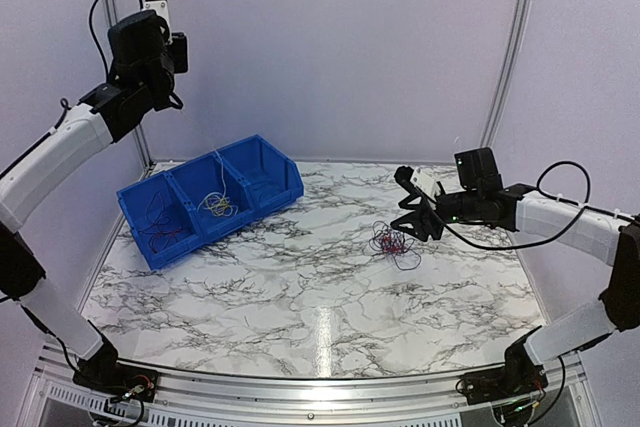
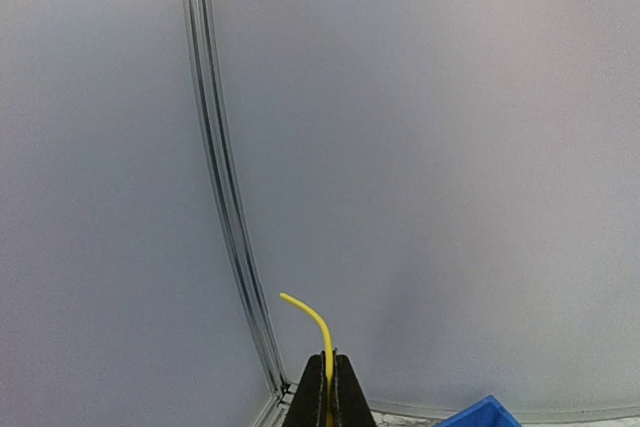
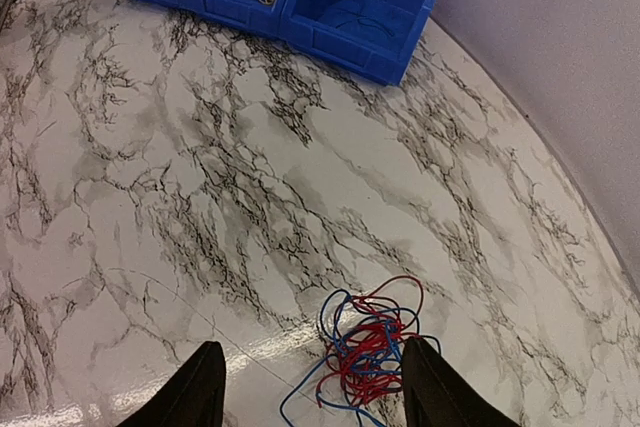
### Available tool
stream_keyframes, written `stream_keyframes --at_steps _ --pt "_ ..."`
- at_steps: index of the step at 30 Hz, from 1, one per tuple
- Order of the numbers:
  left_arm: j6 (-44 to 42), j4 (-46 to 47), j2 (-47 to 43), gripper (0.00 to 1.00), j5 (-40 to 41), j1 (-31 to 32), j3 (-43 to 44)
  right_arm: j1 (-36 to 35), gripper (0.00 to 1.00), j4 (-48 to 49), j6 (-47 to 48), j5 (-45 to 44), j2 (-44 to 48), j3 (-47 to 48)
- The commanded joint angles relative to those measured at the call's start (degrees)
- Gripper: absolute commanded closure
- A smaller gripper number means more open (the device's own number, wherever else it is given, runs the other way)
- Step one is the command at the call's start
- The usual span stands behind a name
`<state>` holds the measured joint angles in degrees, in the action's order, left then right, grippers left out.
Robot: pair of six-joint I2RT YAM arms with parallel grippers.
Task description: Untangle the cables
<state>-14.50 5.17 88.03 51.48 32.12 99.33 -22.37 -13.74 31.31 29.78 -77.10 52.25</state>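
Note:
A tangle of red and blue cables (image 3: 375, 352) lies on the marble table (image 1: 300, 297), right of centre; the top view shows this bundle (image 1: 392, 243) too. My right gripper (image 3: 315, 387) hovers just above it, open, with the tangle close to the right finger (image 3: 435, 387). From above, that gripper (image 1: 412, 222) is just right of the bundle. High at the back left, my left gripper (image 2: 328, 359) is shut on a yellow cable (image 2: 312, 317) whose short end curls up past the fingertips. More yellow cables (image 1: 218, 204) lie in the blue bin's middle compartment.
The blue three-compartment bin (image 1: 270, 162) stands at the back left of the table, with dark and red wires (image 1: 160, 227) in its left compartment. Grey walls close the back and sides. Thick black cables loop off both arms.

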Motion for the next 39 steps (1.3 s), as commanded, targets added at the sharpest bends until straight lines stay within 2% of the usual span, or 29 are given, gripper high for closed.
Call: stream_keyframes --at_steps 1,9,16,29,39 --pt "0.03 3.44 1.85 1.00 0.10 -2.25 -5.37 0.14 0.40 2.35 1.01 0.81 -0.38 -0.16" --pt "8.80 2.11 0.94 1.00 -3.12 -5.02 -17.56 0.06 0.40 2.27 1.53 1.26 -4.23 0.40" --pt "18.19 -1.25 5.29 1.00 -9.06 -6.00 -22.63 -0.66 0.40 1.52 1.58 2.29 -7.97 1.62" --pt "22.67 -6.72 14.75 1.00 -12.57 -6.47 -21.09 -3.15 0.41 0.64 2.93 0.91 -9.57 2.16" --pt "24.43 -7.54 17.49 1.00 -16.32 -11.78 -20.46 -3.73 0.41 0.55 3.43 0.52 -9.47 1.98"
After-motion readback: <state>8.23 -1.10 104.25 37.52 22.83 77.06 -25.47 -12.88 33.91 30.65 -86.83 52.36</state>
